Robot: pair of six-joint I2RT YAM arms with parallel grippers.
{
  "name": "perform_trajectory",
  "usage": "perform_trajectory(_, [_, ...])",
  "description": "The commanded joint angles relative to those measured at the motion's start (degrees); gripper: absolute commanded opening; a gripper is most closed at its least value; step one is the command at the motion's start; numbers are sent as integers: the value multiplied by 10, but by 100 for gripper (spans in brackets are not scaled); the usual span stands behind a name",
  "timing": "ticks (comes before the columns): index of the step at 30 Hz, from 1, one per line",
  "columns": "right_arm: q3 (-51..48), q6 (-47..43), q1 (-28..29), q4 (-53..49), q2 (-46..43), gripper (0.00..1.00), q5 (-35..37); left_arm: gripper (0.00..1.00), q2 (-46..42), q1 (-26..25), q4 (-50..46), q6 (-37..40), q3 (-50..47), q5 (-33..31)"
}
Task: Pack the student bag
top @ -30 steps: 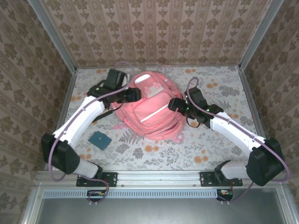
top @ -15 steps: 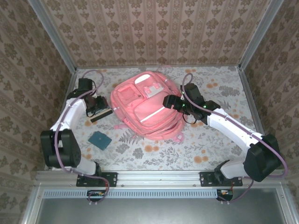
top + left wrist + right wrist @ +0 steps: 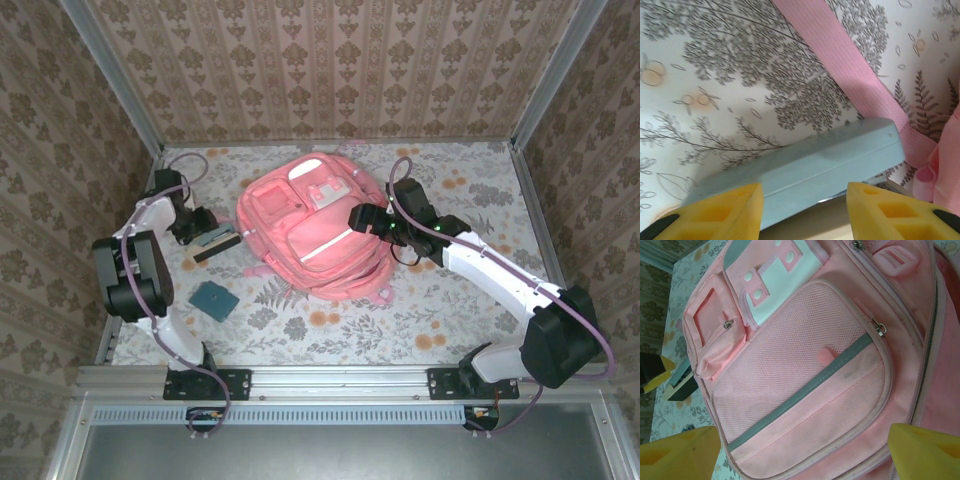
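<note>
The student bag (image 3: 315, 225), a big pink backpack, lies flat in the middle of the table with its front pockets facing up. My right gripper (image 3: 358, 218) hovers over its right side. In the right wrist view the mesh front pocket (image 3: 810, 390) lies between the wide-open yellow fingers (image 3: 680, 450), with nothing held. My left gripper (image 3: 205, 228) is left of the bag, at a slim case (image 3: 215, 244). The left wrist view has the case's pale blue edge (image 3: 830, 160) just beyond my open gripper (image 3: 802, 210). A pink strap (image 3: 840, 55) crosses the cloth behind the case.
A small teal notebook (image 3: 213, 299) lies on the floral cloth in front of the case. Wallpapered walls with metal posts close in the table at left (image 3: 110, 80), back and right. The left arm is folded close to the left wall.
The left arm has pulled back from the bag's upper left corner to the left edge, and its gripper now sits at the case. The right gripper edged slightly left over the bag.
</note>
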Motion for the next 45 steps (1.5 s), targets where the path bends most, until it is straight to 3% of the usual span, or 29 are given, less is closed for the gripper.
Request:
perform_trajectory(1, [-1,-1,3,-7,-6,88,9,51,-10,32,26,-18,2,14])
perform_trajectory(13, [-1,1,4,-15,-3,89,-4,51,47,65,47,-63,15,95])
perform_trajectory(21, [-12,10,5,-8,-3,88,-6,51,-15,55,73,-105,-73,127])
perform_trajectory(28, [-5,12,11,-7,7,89,-11,51,-85,12,101,-148,-166,140])
perform_trajectory(30, [-4,12,13,-9,7,89,-11,51,-110,-8,104,-155,-186,128])
perform_trajectory(34, [-6,11,17,-11,6,89,-7,51,-143,-56,59,-123,-176,45])
perform_trajectory(37, [-8,10,19,-14,3,88,-5,51,-146,-101,18,-79,-142,-39])
perform_trajectory(41, [-14,13,23,-16,-4,88,-1,47,-127,-157,-1,-44,-111,-89])
perform_trajectory(43, [-18,14,24,-17,-9,88,3,37,-109,-182,-5,-33,-99,-106])
perform_trajectory(45, [-21,15,25,-19,-14,88,6,34,-92,-199,-11,-26,-90,-123])
